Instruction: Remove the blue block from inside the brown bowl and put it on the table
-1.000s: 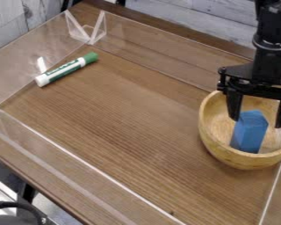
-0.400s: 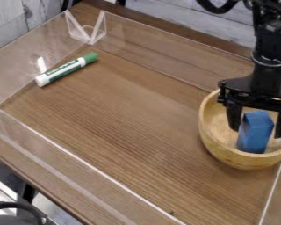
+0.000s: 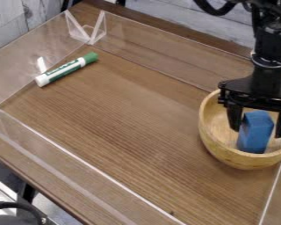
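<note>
The brown bowl sits at the right side of the table. Inside it the blue block stands upright. My gripper points straight down into the bowl, open, with one black finger on each side of the block's upper part. Whether the fingers touch the block I cannot tell. The block's lower half shows below the fingers.
A green-and-white marker lies at the left of the table. Low clear acrylic walls run along the table's edges, with a clear corner piece at the back left. The bowl is close to the right wall.
The gripper has come down a little over the block, so its fingers now straddle it. Over the last half second nothing moved.
</note>
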`<state>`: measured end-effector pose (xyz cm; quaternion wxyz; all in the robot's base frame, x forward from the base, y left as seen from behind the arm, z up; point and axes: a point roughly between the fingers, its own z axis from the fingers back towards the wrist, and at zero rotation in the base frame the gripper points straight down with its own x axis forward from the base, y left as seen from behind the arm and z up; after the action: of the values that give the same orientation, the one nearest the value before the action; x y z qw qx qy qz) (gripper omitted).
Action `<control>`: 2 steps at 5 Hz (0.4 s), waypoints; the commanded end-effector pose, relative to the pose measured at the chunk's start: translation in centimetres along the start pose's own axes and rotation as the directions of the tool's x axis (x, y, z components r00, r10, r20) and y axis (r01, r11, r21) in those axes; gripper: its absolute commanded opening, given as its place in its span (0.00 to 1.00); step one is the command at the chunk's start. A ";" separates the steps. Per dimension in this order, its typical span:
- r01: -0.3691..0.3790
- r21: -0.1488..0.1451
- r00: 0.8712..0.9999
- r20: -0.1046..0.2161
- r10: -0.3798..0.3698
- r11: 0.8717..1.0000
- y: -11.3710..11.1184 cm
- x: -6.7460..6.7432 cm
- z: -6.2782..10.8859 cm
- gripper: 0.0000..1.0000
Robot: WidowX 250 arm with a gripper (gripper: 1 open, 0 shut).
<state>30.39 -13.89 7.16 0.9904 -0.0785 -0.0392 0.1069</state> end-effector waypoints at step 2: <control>-0.003 -0.042 0.998 0.059 0.005 0.999 -0.7 0.6 1.8 1.00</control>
<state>30.45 -13.90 7.08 0.9894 -0.0802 -0.0422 0.1134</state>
